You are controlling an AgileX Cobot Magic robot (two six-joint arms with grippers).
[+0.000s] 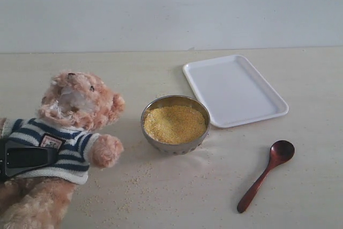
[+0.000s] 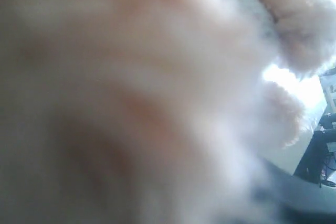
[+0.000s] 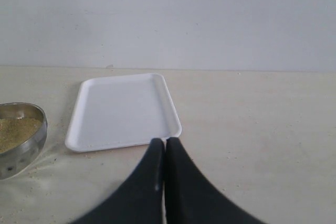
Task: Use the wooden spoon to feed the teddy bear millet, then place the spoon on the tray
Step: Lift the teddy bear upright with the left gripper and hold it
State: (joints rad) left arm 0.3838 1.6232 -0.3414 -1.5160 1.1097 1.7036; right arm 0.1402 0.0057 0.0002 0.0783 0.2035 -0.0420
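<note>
Wooden spoon [image 1: 266, 181] not yet collected: in the exterior view it lies flat on the table [image 1: 300, 197], bowl end toward the tray [image 1: 233, 90] but apart from it, handle pointing to the near edge, off to the right of the metal bowl [image 1: 175, 124]. The bowl is heaped with millet [image 1: 174, 123], and loose grains are strewn on the table in front of it. The teddy bear [image 1: 75, 116] sits at the left, head tipped back. The left gripper [image 1: 37, 156] shows one black finger laid across the striped shirt; the other finger is hidden, but this reads as a clamp round the torso. The tray carries nothing. The right arm does not show in this view. The left wrist view is filled with blurred pale fur, so it confirms close contact with the bear and nothing more. The right wrist view shows the right gripper [image 3: 165, 144] with its black fingers pressed together on nothing, hovering over bare table, the tray ahead and the metal bowl at the frame edge; the spoon is not in that view. Judgement: the step in hand is positioning the bear with the left gripper; picking up the spoon comes next. The right gripper should spread, come down over the handle's middle rather than the slim tip, and close across its width so the bowl end stays level for scooping. Markings: a small chest badge [image 1: 51, 142] on the shirt, too small to read; no other brand or writing found.
</note>
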